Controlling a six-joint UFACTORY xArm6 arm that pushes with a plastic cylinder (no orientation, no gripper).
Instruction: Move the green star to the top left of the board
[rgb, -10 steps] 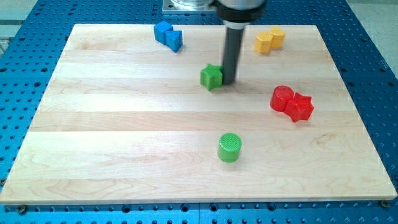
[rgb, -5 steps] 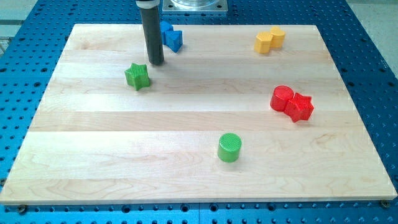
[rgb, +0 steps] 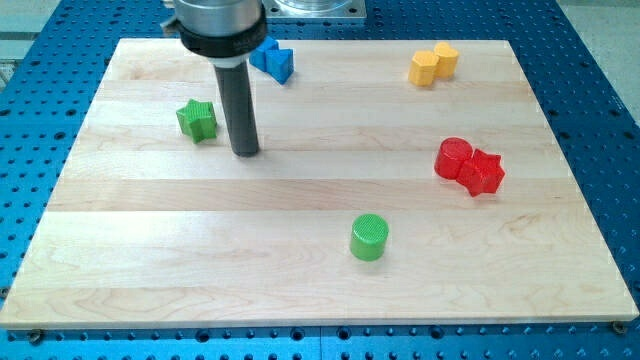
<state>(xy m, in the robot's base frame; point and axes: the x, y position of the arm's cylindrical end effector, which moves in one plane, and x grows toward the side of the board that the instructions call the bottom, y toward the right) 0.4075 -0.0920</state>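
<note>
Green, ribbed and five-pointed, the green star (rgb: 197, 120) sits in the upper left part of the bench (rgb: 300, 280), short of the top left corner: bare wood lies between it and both the top edge and the view's left edge. My tip (rgb: 246, 153) stands just to the view's right of the star and slightly lower, apart from it with a strip of wood between them. No pincer exists on this rig, only the dark rod, so nothing is held or clamped.

Judging by position, the task looks largely done but not finished; the star would need one more shove up and toward the view's left to reach the corner proper. From where it stands, the tip is placed roughly on the correct side for that push.

Farther out, two blue blocks (rgb: 272, 60) lie touching at the top edge, partly hidden behind the rod's collar. A yellow pair (rgb: 433, 63) rests near the top right. A red cylinder (rgb: 453, 158) touches a red star (rgb: 484, 172) at the view's right. A green cylinder (rgb: 369, 237) stands alone toward the bottom centre.

No containers are visible anywhere on the bench.
</note>
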